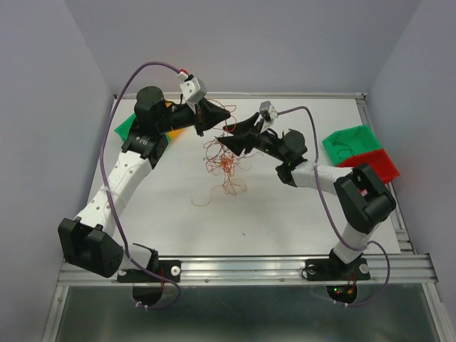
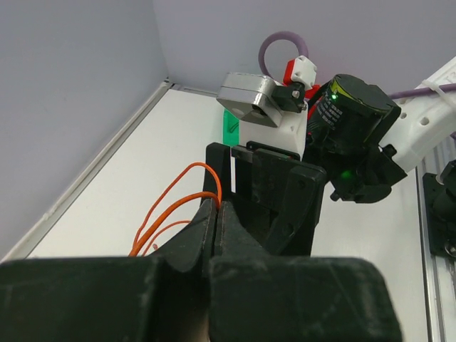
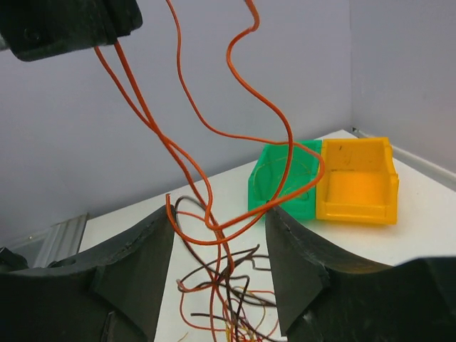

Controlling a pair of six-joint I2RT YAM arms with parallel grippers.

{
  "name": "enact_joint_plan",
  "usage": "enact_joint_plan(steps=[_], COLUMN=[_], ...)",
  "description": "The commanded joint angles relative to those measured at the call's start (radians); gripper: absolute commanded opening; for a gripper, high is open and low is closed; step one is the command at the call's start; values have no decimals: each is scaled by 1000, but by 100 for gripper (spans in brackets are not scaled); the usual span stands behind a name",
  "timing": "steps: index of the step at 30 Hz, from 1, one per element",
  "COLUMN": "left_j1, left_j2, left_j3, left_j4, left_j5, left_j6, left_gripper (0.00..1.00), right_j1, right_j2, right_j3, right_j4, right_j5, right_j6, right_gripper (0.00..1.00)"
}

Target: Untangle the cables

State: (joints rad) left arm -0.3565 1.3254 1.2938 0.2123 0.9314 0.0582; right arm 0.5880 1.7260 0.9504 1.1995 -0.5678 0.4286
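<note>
Orange wires [image 1: 225,165] sit in a loose, messy knot near the middle of the white table [image 1: 285,214], a bit toward the far side. They are thin and curly, and they loop over each other many times. One loose end trails off toward the near side. Part of the knot is held up off the table, and the two arms meet right above it.

The left gripper [image 2: 216,214] has its two fingers pressed tight together, and we see a few orange strands pinched between them. The strands bend out to the side in round loops. From the right wrist camera we see them hang down from the left gripper in long wavy lines.

The right gripper [image 3: 217,231] has its fingers spread wide apart. The hanging orange strands pass down through the gap between them, and we cannot tell if they touch the fingers. Lower down, dark brown wires [image 3: 214,274] are mixed in with the orange ones on the table.

Behind the wires, a green box [image 3: 281,182] and a yellow box [image 3: 356,182] stand side by side, touching, by the wall.
</note>
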Motion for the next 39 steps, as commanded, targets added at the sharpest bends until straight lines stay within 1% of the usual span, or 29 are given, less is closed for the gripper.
enact_joint_plan(steps=[1, 6, 9, 12, 15, 17, 19, 20, 21, 22, 24, 25, 27, 28, 30, 32, 35, 36, 39], left_j1=[-15, -19, -18, -18, -19, -18, -18, -18, -18, -18, -18, -18, -18, -16, 2, 30, 82, 123, 180], left_j2=[-28, -28, -29, -20, 20, 40, 69, 77, 93, 103, 129, 132, 130, 129, 132, 146, 190, 205, 271], left_j3=[35, 62, 110, 209, 384, 452, 543, 570, 593, 636, 673, 679, 662, 645, 589, 582, 588, 591, 598], left_j4=[32, 12, -16, -99, -198, -254, -278, -289, -295, -301, -333, -337, -324, -315, -289, -281, -278, -277, -272], left_j5=[21, 0, -51, -97, -190, -227, -267, -278, -290, -307, -327, -359, -400, -439, -447, -448, -418, -407, -370], left_j6=[-11, 8, 37, 86, 167, 184, 198, 207, 207, 212, 227, 238, 264, 272, 287, 292, 285, 281, 288], left_gripper=[0, 0, 0, 0, 0, 0, 0, 0, 0, 0, 0, 0, 0, 0, 0, 0, 0, 0, 0], right_j1=[-5, -5, 6, 12, 16, 21, 22, 22, 24, 24, 22, 24, 22, 22, 22, 22, 22, 22, 24], right_j2=[46, 93, 118, 133, 142, 145, 156, 162, 165, 165, 161, 155, 135, 129, 106, 90, 70, 63, 35], right_j3=[82, 93, 71, 34, -37, -62, -79, -85, -88, -90, -104, -111, -140, -150, -179, -196, -236, -243, -278], right_j4=[74, 75, 75, 78, 92, 92, 94, 95, 94, 95, 98, 100, 101, 101, 100, 98, 100, 100, 100], right_j5=[-24, -43, -60, -41, -43, -34, -11, -7, -3, -3, -1, 8, 23, 34, 49, 54, 80, 86, 105], right_j6=[21, 30, 32, 18, 6, -4, -5, -4, -2, -1, 4, -1, -4, -8, -17, -21, -27, -27, -28], right_gripper=[58, 53, 51, 51, 52, 52, 44, 33, 31, 31, 49, 55, 62, 62, 63, 63, 63, 63, 63])
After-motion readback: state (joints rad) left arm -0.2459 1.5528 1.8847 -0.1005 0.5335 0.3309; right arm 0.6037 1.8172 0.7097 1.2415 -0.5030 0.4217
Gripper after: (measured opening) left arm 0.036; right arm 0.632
